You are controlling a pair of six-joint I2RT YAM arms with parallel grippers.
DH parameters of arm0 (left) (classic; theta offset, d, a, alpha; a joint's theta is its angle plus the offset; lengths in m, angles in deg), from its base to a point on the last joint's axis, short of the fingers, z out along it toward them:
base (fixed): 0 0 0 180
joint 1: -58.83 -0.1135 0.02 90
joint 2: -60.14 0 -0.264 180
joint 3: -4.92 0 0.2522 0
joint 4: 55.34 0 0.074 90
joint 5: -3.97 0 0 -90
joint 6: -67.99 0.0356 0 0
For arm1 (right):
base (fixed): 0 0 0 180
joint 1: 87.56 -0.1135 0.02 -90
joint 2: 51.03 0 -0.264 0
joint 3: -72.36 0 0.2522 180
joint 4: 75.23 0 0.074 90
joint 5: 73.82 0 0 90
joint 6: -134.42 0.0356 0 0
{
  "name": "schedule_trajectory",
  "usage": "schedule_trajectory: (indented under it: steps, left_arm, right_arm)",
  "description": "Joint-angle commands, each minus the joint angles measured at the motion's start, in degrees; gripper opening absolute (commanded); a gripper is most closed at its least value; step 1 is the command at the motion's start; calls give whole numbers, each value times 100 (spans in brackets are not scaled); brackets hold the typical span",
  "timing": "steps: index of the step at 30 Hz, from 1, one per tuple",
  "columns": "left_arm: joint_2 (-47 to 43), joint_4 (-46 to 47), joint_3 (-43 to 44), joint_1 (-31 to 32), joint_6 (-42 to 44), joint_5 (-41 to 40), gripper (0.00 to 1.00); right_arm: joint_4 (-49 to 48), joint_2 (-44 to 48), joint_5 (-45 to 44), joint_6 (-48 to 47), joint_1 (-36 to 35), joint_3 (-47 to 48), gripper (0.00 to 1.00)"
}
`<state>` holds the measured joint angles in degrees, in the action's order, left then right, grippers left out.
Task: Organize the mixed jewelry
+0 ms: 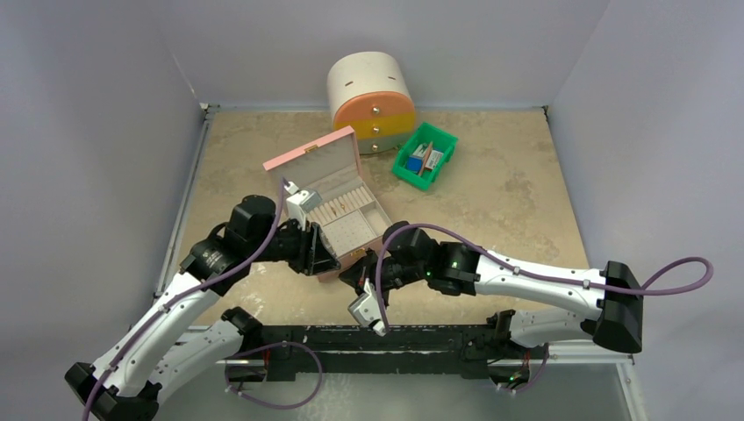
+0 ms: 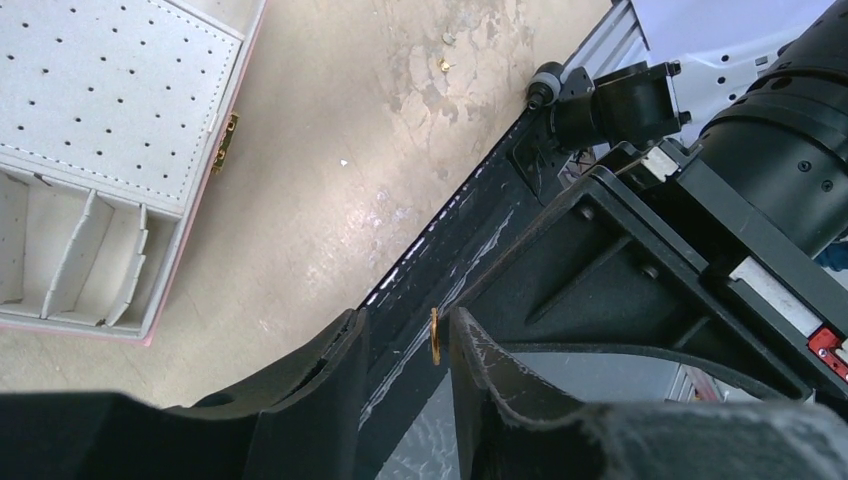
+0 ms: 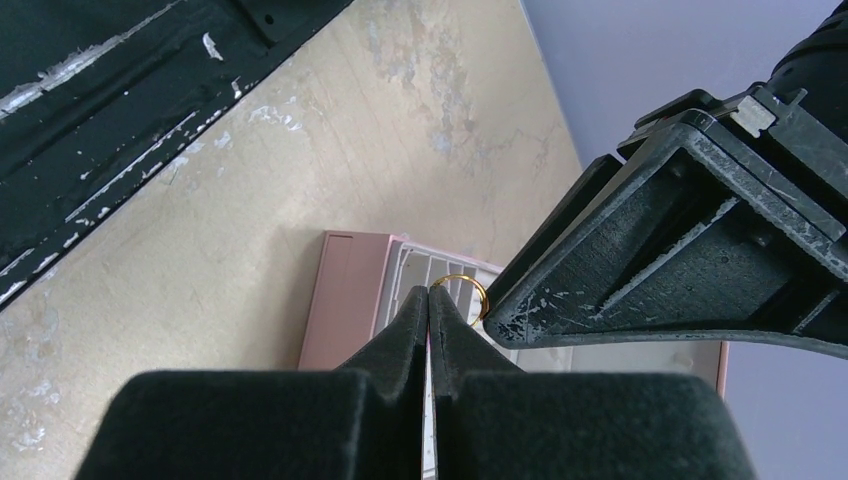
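Observation:
A thin gold ring point(image 3: 462, 295) sticks out of the tips of my right gripper point(image 3: 430, 292), which is shut on it. In the left wrist view the same ring point(image 2: 435, 335) shows edge-on between the fingers of my left gripper point(image 2: 405, 325). It lies against the right-hand finger point(image 2: 480, 360), and a gap separates it from the other finger. That gripper is open around the ring. Both grippers meet just in front of the open pink jewelry box point(image 1: 338, 206). Two tiny gold pieces point(image 2: 443, 65) lie loose on the table beyond.
A round chest of drawers point(image 1: 373, 101) with orange and yellow fronts stands at the back. A green bin point(image 1: 425, 153) of coloured items sits to its right. A black rail point(image 1: 377, 338) runs along the near table edge. Grey walls close in three sides.

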<state>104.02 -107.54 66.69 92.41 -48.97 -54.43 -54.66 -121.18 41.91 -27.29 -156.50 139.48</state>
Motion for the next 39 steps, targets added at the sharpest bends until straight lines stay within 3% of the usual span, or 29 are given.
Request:
schedule_trajectory:
  steps: [1,20,26,31,39]
  left_arm:
    - [30,161,24,43,6,146,33]
    - [95,223,13,112,-20,364,16]
    - [95,231,22,122,-20,383,0]
    - [93,275,34,120,-59,471,0]
    - [72,176,162,120,-86,193,0]
  right_arm:
    - [-39,14,-167,-213,-56,267,0]
    - [-215,54,-472,-248,-96,200,0]
    - [-243,54,-490,-265,-117,179,0]
    - [-311,88,-505,-266,-120,104,0]
    - [-769,493,-669,39,-135,-306,16]
